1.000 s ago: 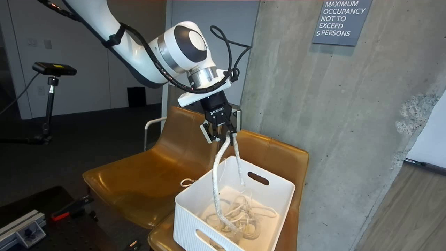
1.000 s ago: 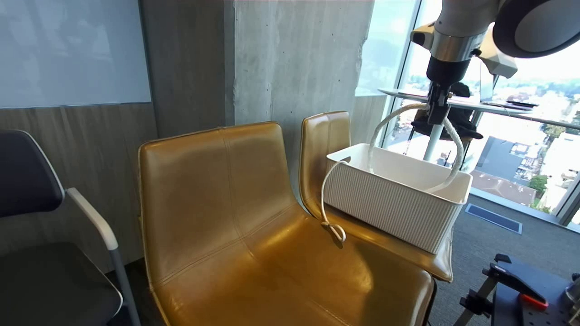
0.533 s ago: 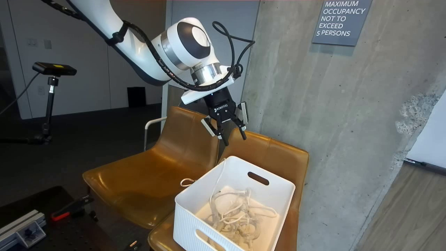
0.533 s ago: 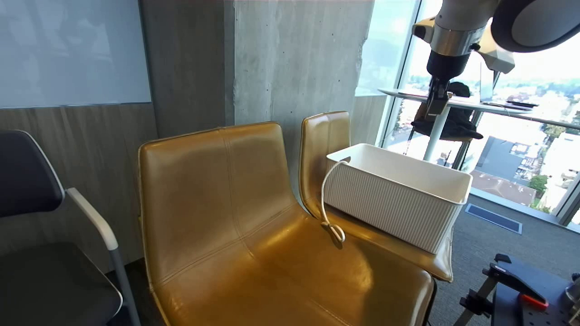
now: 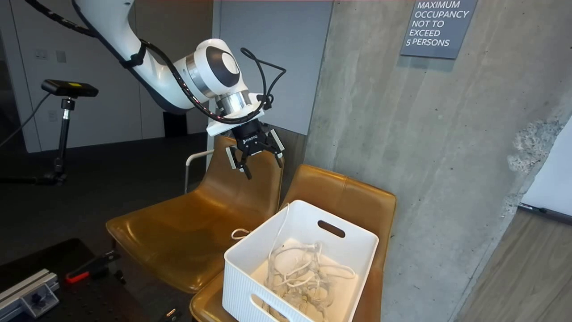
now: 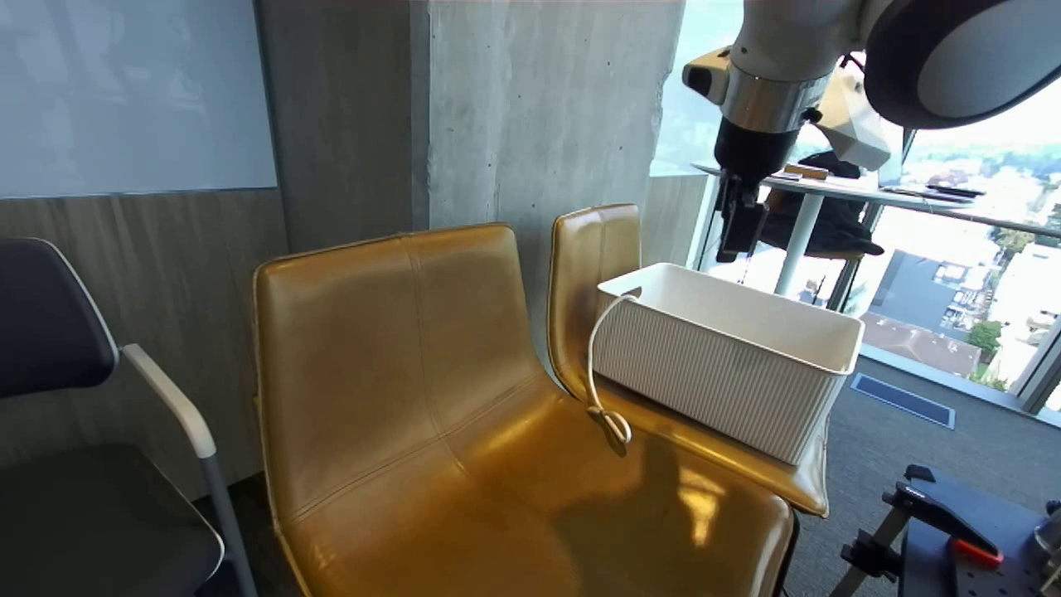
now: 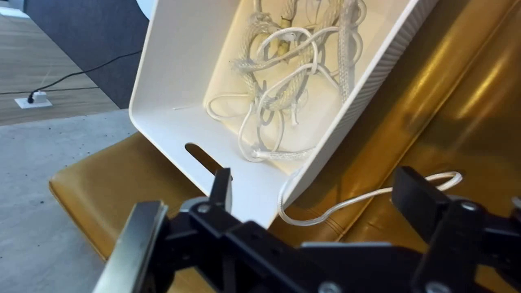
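My gripper (image 5: pixel 264 170) hangs in the air with its jaws spread wide and nothing between them. It stands above the back end of a white ribbed basket (image 5: pixel 243 286), beside the chair backs. A tangle of white rope and thin cord (image 7: pixel 289 77) lies on the basket's floor. One cord (image 7: pixel 346 203) runs out over the basket's rim. Its looped end rests on the seat of the nearer tan chair (image 6: pixel 448 497). In the wrist view the cord passes beneath the fingers (image 7: pixel 423 203), apart from them. The rope inside is hidden behind the basket wall (image 6: pixel 713 373) in an exterior view.
The basket sits on a second tan chair (image 5: pixel 357 190) against a concrete pillar (image 5: pixel 447 134). A camera on a stand (image 5: pixel 69 89) is at the far left. A dark bench (image 6: pixel 970 539) with a red-handled tool stands low by the chairs. A round table (image 6: pixel 870 191) stands behind by the window.
The gripper has opened, and the thick rope it held has dropped into the basket. Since then the arm has moved off the basket's middle, toward the other chair, and a little lower.
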`<state>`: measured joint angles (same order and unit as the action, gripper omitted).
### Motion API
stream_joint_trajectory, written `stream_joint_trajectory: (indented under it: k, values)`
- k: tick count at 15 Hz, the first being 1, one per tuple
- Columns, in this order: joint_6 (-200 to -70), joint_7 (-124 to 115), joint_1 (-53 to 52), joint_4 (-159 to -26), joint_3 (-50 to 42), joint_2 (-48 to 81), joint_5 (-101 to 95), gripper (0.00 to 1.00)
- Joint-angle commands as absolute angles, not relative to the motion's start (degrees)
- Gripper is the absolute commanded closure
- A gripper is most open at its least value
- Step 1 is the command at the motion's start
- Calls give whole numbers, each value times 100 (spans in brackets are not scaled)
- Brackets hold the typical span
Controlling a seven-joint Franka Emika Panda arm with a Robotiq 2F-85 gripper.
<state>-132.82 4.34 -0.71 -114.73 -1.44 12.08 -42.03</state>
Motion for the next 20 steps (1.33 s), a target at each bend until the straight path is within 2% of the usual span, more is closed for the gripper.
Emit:
stream_joint_trajectory:
  k: [1, 6, 14, 20]
  values:
    - [-13478, 206, -334, -11361, 101, 1618, -4071, 0]
    - [-13907, -119, -586, -11234, 221, 2266, -3850, 0]
    - [-14767, -567, -686, -10967, -117, 3425, -3118, 0]
    - [-14736, -370, -759, -10243, -377, 4266, -3002, 0]
